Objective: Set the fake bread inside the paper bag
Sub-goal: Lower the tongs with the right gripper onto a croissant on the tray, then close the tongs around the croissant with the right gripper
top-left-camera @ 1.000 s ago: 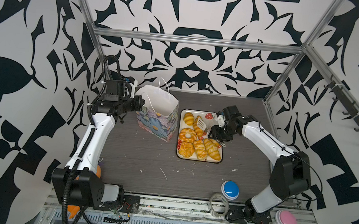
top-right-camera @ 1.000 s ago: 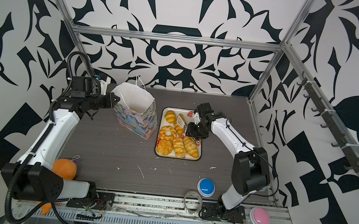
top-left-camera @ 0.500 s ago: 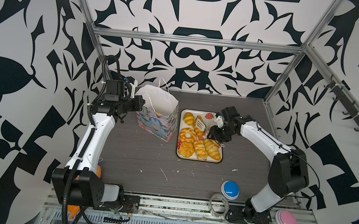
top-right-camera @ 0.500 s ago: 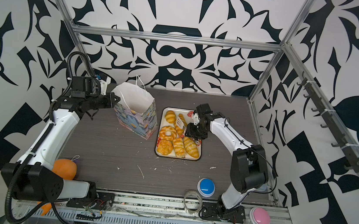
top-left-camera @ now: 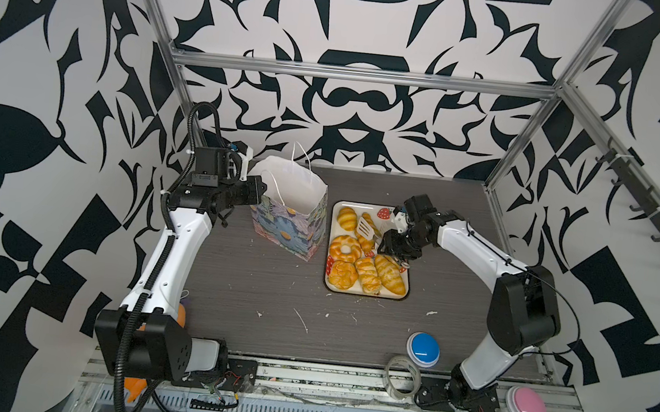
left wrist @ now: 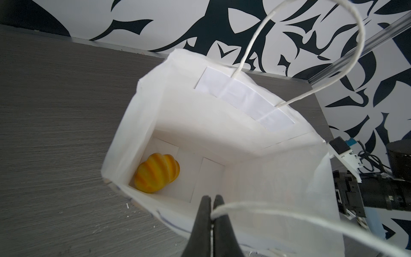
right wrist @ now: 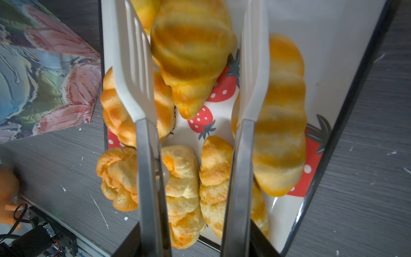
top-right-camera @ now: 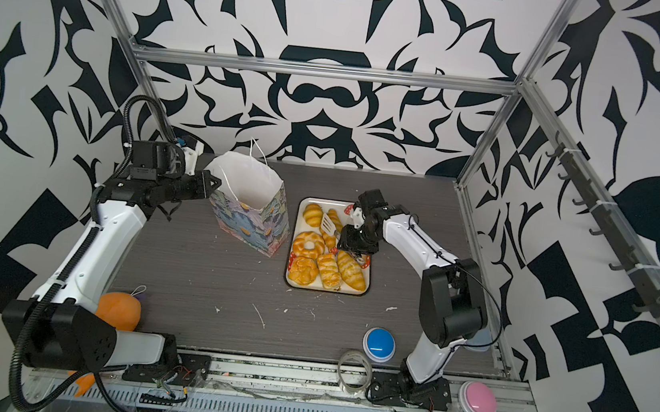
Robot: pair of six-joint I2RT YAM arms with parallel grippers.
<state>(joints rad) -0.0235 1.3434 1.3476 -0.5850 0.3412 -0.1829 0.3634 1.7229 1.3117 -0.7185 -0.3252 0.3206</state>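
The flowered paper bag [top-left-camera: 289, 219] [top-right-camera: 250, 215] stands open at the back left of the table. My left gripper [top-left-camera: 261, 189] [left wrist: 212, 200] is shut on the bag's near cord handle [left wrist: 266, 212] at the rim. One striped piece of fake bread [left wrist: 156, 172] lies on the bag's floor. My right gripper [top-left-camera: 392, 249] [right wrist: 195, 244] is shut on white tongs [top-left-camera: 365, 229] [right wrist: 133, 66] over the strawberry tray [top-left-camera: 333, 216]. A croissant [right wrist: 191, 51] sits between the tong blades. Several more pastries fill the tray, among them a ring [top-left-camera: 344, 248] and a striped loaf [top-left-camera: 390, 275].
The tray sits just right of the bag. A blue button [top-left-camera: 423, 348], a tape roll [top-left-camera: 402, 377] and a pink button [top-left-camera: 525, 407] lie along the front right. An orange plush [top-right-camera: 119, 310] rests by the left arm's base. White crumbs dot the table.
My right gripper has shifted slightly over the tray with the tongs in it. The left gripper and the bag have stayed where they were.
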